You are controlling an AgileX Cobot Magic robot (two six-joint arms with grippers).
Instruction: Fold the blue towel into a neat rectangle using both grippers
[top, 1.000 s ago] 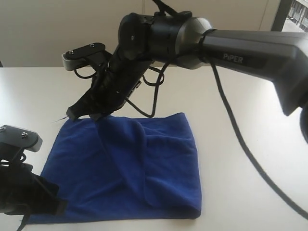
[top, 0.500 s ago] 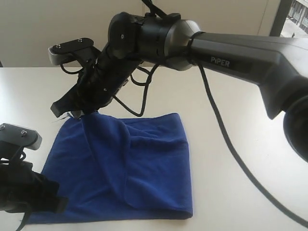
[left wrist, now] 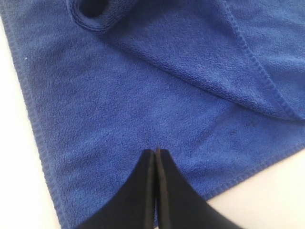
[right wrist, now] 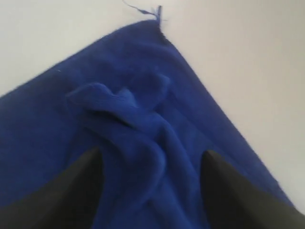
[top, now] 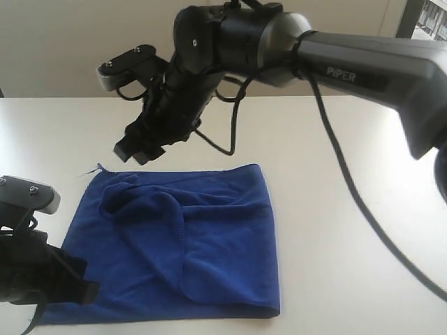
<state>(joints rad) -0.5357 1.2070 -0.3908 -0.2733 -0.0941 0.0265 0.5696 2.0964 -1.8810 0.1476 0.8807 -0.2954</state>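
Two grippers here. Got the right gripper [top: 136, 150] spread wide with nothing in it, hanging just above the far-left corner of the blue towel [top: 209, 237]. Got the left gripper [left wrist: 156, 151] pressed together over the near-left corner, can't tell if touching. Seeing the towel flat on the white table [top: 279, 139], deep blue, fuzzy, roughly folded over, with a rumpled hump by that far corner and a loose thread [right wrist: 138, 8] poking out. Black cable [top: 349, 199] trailing past the right edge.
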